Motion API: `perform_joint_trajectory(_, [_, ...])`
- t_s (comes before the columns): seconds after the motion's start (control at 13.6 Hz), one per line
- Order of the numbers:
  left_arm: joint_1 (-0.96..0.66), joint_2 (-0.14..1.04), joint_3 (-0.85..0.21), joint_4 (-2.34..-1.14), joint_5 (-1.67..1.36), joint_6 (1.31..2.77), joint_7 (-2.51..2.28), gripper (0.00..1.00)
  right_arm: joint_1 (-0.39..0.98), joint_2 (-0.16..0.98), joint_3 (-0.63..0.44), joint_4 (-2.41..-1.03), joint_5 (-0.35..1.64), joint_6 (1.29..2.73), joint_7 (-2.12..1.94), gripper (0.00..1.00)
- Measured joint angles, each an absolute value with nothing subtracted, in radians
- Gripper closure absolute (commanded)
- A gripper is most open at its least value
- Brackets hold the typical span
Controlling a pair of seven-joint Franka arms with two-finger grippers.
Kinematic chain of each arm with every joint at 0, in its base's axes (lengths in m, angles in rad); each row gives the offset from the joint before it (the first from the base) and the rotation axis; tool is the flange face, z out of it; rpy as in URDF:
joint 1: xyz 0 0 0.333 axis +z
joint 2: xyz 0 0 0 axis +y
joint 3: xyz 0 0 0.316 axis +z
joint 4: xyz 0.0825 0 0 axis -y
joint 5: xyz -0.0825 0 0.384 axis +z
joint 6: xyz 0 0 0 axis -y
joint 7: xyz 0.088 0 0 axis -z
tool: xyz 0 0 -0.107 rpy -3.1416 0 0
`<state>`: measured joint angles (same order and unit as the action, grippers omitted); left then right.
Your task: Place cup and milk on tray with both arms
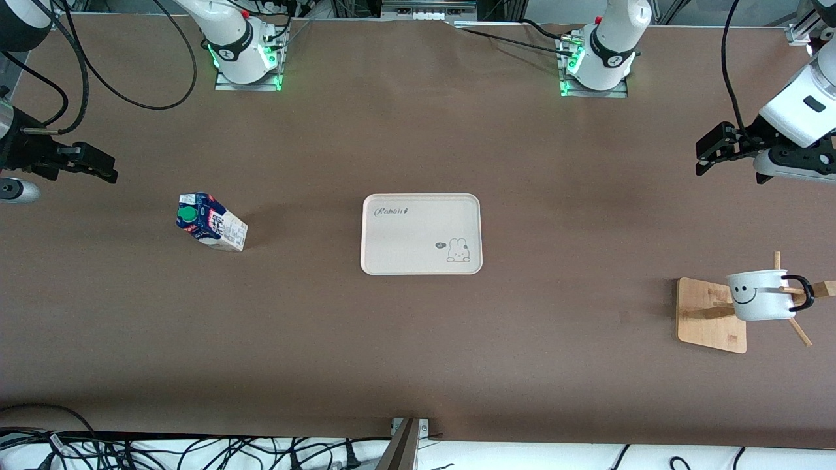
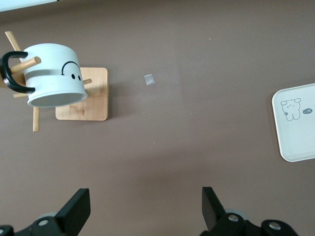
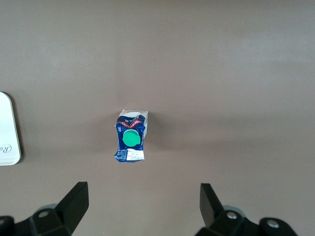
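I read "Rabbit" in script on the tray (image 1: 421,234), at its corner toward the robots and the right arm's end. The milk (image 1: 211,222) carries side print, too small for me to read.

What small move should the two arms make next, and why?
Probably lower each open gripper toward its item: the right gripper toward the blue gable-top milk carton, the left gripper toward the white smiley mug hanging on the wooden rack. The cream rectangular tray holds nothing.
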<state>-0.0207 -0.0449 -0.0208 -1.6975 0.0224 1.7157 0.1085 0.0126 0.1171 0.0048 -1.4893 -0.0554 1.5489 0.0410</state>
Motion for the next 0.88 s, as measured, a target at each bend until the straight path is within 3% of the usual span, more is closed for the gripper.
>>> perform_joint_trajectory(0.88, [-0.033, -0.045, -0.002, -1.702, 0.023, 1.695, 0.108, 0.0, 0.013, 0.118, 0.005, -1.489, -0.055, 1.548, 0.038, 0.0])
